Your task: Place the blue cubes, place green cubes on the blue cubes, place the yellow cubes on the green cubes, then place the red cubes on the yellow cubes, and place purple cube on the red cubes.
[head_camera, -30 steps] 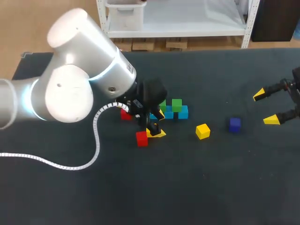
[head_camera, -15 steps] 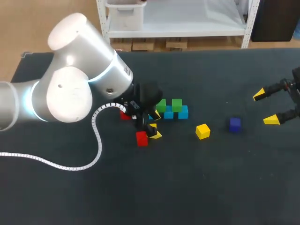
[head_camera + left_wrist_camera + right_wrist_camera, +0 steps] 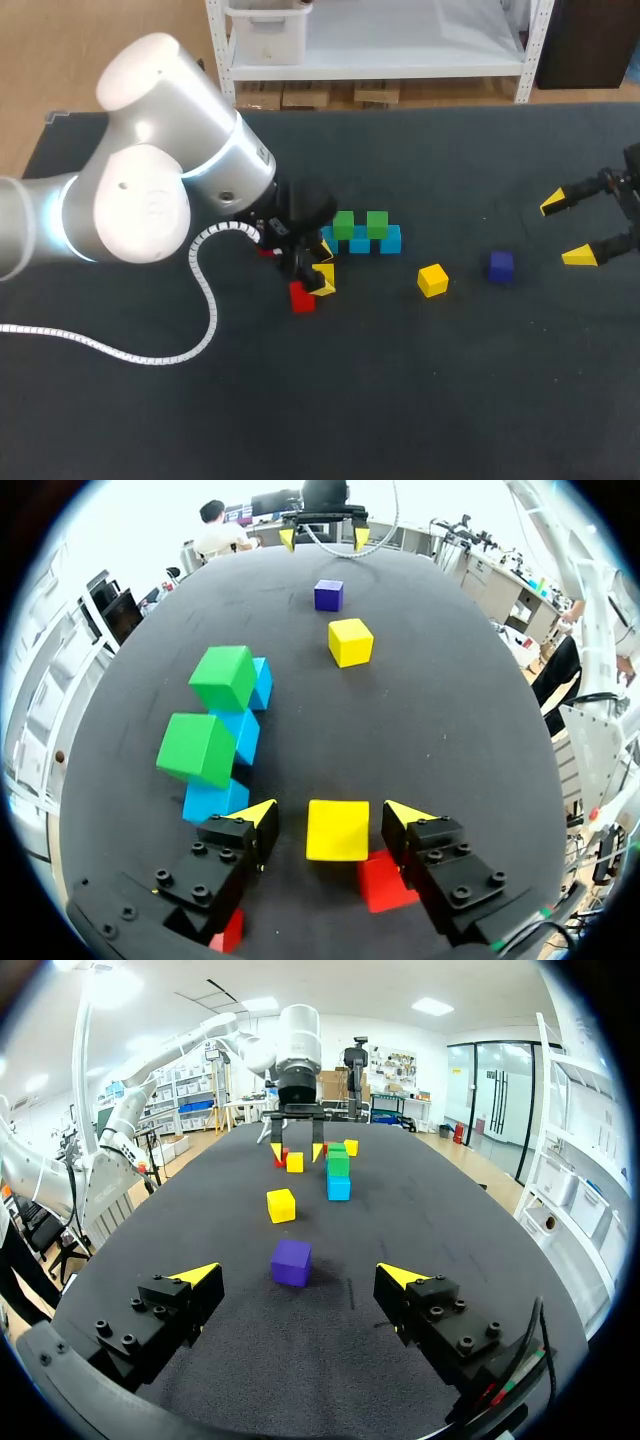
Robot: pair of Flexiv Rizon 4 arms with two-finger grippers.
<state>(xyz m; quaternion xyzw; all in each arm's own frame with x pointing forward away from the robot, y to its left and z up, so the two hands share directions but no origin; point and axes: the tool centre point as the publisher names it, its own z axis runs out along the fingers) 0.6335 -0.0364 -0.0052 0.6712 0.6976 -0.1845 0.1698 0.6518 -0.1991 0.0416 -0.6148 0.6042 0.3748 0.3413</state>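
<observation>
Currently left pincer (image 3: 332, 810) gapes around a yellow cube (image 3: 337, 832); right pincer (image 3: 297, 1274) gapes too.

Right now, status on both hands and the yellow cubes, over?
Left hand open, straddling a yellow cube, not gripped. Right hand open, purple cube ahead of it. Red cube close beside that yellow cube, by one finger.
</observation>
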